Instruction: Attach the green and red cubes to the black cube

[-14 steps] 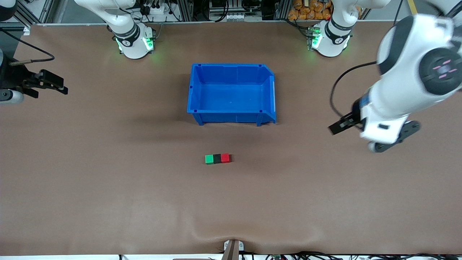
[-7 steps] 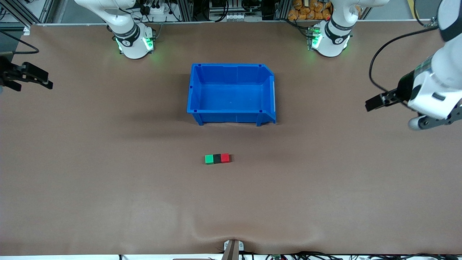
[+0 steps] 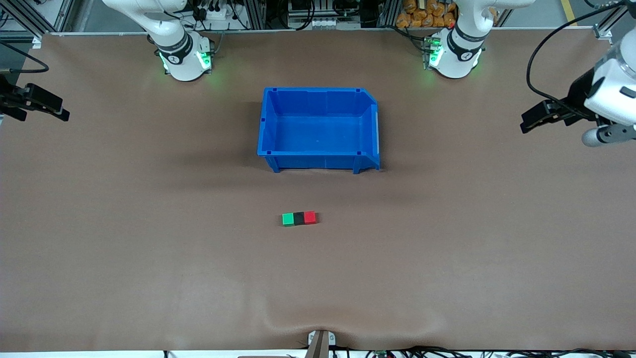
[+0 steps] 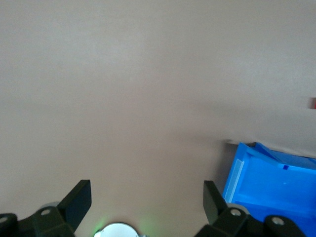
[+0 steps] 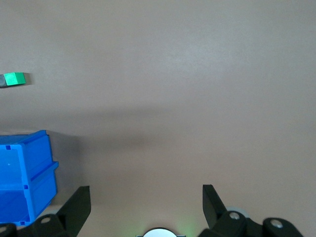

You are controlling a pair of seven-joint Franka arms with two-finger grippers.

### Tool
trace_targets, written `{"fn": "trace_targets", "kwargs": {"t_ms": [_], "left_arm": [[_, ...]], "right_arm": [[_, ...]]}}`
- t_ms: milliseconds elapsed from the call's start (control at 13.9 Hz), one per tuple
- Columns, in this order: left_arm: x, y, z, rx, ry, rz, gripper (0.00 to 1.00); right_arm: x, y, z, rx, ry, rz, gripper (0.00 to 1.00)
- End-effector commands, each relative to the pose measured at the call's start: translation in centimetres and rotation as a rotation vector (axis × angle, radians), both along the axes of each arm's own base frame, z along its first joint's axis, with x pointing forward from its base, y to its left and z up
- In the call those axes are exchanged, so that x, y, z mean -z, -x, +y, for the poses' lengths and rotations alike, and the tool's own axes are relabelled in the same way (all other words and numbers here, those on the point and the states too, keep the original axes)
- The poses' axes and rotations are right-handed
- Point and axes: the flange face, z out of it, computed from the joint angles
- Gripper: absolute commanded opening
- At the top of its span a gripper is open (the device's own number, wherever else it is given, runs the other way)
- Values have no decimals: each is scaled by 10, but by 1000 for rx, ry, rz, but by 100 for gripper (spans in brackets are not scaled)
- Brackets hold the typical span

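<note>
Three small cubes sit in a touching row on the brown table (image 3: 149, 278), nearer the front camera than the blue bin (image 3: 318, 160): reading across the front view, the green cube (image 3: 287, 219), the black cube (image 3: 298, 218) between, then the red cube (image 3: 310, 217), so the joining looks done, though whether the faces are truly locked or merely pressed together cannot be told. At the right arm's end of the table, the right gripper (image 3: 47, 106) hangs over bare table near the edge, well apart from the row; its wrist view shows its fingers (image 5: 74, 207) spread wide with nothing between them, a corner of the bin and the green cube off to the side. At the other end, the left gripper (image 3: 539, 117) is likewise over empty table, well apart from the cubes, its fingers (image 4: 76, 200) standing apart and holding nothing, with the bin's corner and a sliver of red at the frame edge. From here the main risk is a weak bond: if one coloured cube only leans on the black one, any nudge to the table covering, which wrinkles near the front edge, could open a gap. A sweeping return by either arm low over the middle could also knock the row askew or push it against the bin.
</note>
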Motion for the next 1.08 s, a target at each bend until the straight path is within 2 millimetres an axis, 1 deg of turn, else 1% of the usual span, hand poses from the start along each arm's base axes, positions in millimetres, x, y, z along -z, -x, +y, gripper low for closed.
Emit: {"fn": "trace_targets", "kwargs": {"t_ms": [0, 72, 144, 288, 431, 503, 647, 791, 863, 1007], "left_arm": [[-1, 37, 3, 20, -13, -41, 100], [2, 42, 5, 21, -11, -54, 100], [0, 47, 6, 29, -11, -58, 100], [-2, 54, 8, 62, -12, -61, 100], [0, 67, 7, 66, 1, -83, 100], [-6, 73, 7, 68, 4, -118, 100], [-11, 78, 5, 75, 2, -115, 100], [-11, 78, 8, 101, 2, -105, 100], [-15, 75, 12, 122, 1, -101, 100], [-21, 61, 14, 143, -12, -74, 100]], "right_arm": [[-7, 1, 5, 15, -12, -17, 100], [-12, -2, 8, 2, -10, -42, 100], [-17, -3, 13, -13, -8, -57, 100], [-5, -8, 12, -7, -9, -31, 100], [-3, -9, 9, -2, -9, -27, 100], [-4, -9, 6, 2, -9, -31, 100], [-5, -10, 3, 6, -8, -40, 100], [-4, -12, 7, 2, -8, -40, 100], [-4, -12, 6, 14, -9, -43, 100], [-5, -14, 8, 16, -13, -54, 100]]}}
